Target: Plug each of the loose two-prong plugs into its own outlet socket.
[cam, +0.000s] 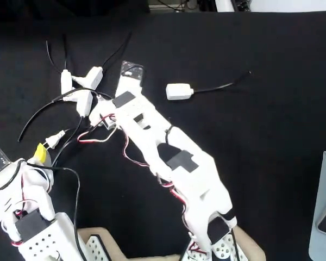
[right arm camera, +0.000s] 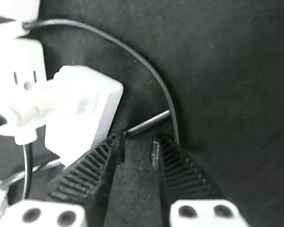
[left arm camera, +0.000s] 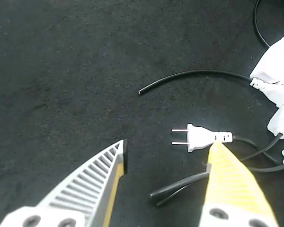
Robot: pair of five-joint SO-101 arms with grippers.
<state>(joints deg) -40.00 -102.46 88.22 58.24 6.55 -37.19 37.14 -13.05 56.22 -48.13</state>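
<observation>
Left wrist view: the left gripper (left arm camera: 168, 150) stands released, jaws wide, over the black cloth (left arm camera: 61, 71). The small white two-prong plug (left arm camera: 199, 138) lies flat just off the yellow-taped fingertip (left arm camera: 217, 151), not yet straddled. Judged step: the pick-up. The next move calls for centring over the plug body before closing. Beyond, the white plastic outlet blocks (left arm camera: 274, 71) are cut off at the edge. The right gripper (right arm camera: 138, 142), jaws narrowly parted, grasps nothing beside a white cube socket (right arm camera: 83, 111); whether that socket is occupied is hard to make out. Farthest, a white rectangular socket (cam: 179, 91) on a black cord lies well apart.
</observation>
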